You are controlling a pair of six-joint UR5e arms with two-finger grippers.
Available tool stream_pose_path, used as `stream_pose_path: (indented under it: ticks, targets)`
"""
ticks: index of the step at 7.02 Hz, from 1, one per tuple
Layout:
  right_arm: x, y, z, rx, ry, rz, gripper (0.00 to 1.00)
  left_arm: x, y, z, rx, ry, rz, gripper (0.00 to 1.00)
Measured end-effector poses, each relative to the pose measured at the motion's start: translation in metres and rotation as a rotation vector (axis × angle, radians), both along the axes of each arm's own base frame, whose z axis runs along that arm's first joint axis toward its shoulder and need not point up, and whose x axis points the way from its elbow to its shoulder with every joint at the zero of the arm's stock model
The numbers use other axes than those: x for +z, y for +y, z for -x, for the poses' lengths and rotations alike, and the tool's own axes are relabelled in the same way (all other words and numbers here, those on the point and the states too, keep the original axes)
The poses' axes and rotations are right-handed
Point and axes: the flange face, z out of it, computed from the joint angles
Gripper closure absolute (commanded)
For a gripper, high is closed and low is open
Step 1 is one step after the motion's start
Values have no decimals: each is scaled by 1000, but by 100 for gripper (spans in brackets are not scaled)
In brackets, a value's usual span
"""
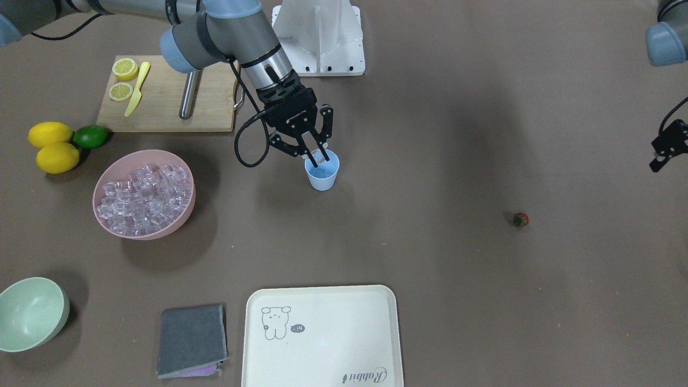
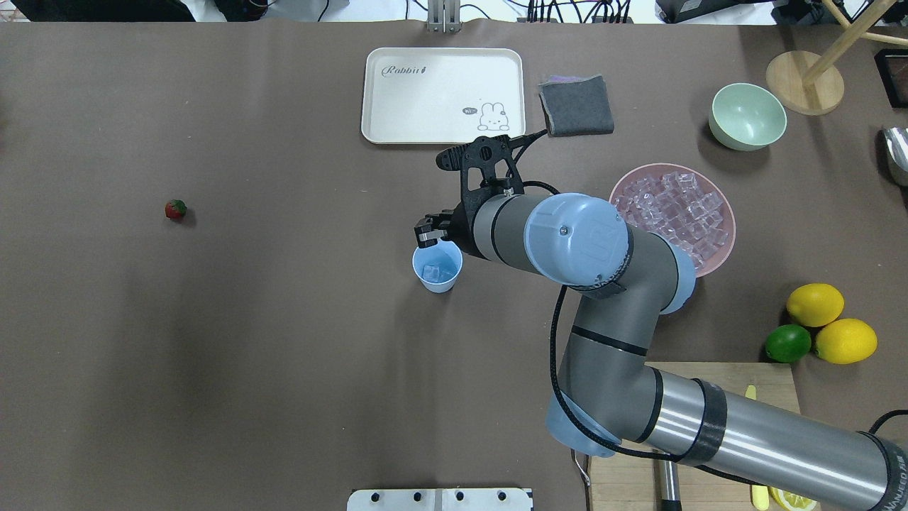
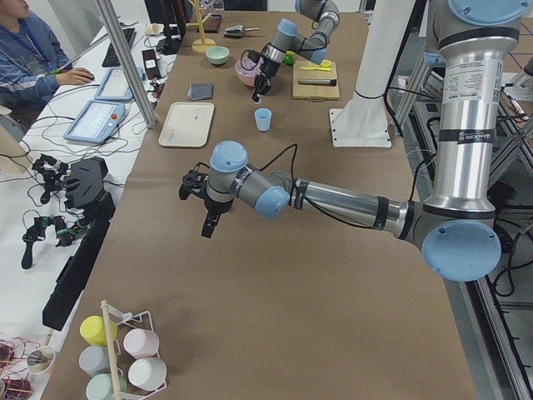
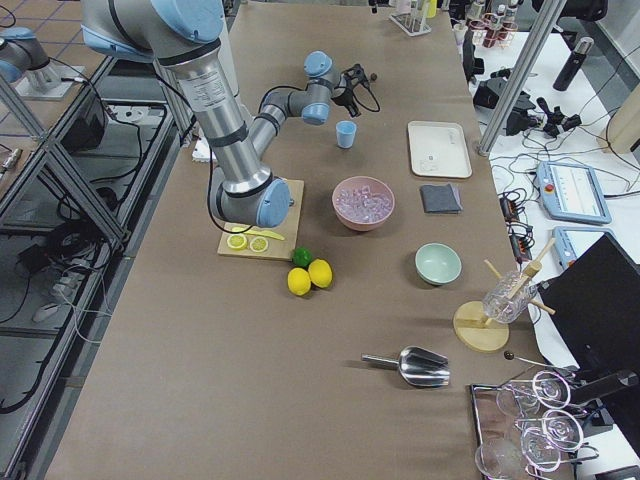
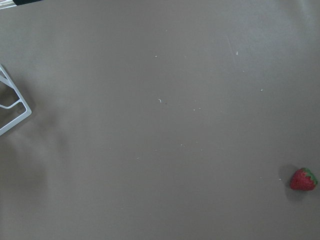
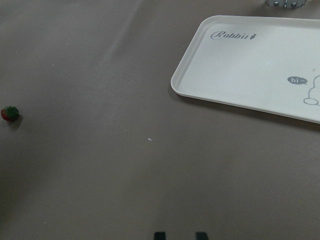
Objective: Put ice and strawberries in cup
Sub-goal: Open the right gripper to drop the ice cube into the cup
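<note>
The light blue cup stands upright mid-table, with a clear ice cube inside it. My right gripper hangs at the cup's rim on the robot's side, pointing down. Its fingertips stand a small gap apart with an ice cube held between them. More ice fills the pink bowl on the right arm's side of the cup. The strawberry lies alone on the table far toward the left arm's side. My left gripper hovers near it, apparently open, with no fingers in its wrist view and the strawberry at lower right.
A cream tray, a grey cloth and a pale green bowl sit along the far edge. A cutting board holds lemon halves, a yellow knife and a metal tool. Two lemons and a lime lie beside it.
</note>
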Motion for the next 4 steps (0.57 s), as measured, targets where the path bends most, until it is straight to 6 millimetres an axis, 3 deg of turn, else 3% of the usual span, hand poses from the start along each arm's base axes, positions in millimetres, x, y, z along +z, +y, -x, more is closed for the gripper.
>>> stream_pose_path:
  ticks: [2, 4]
  targets:
    - [13, -5, 16, -6, 37, 12, 80, 2, 0, 0, 1, -1, 3, 2]
    - [14, -3, 22, -18, 44, 5, 76, 2, 1, 0, 0, -2, 4, 2]
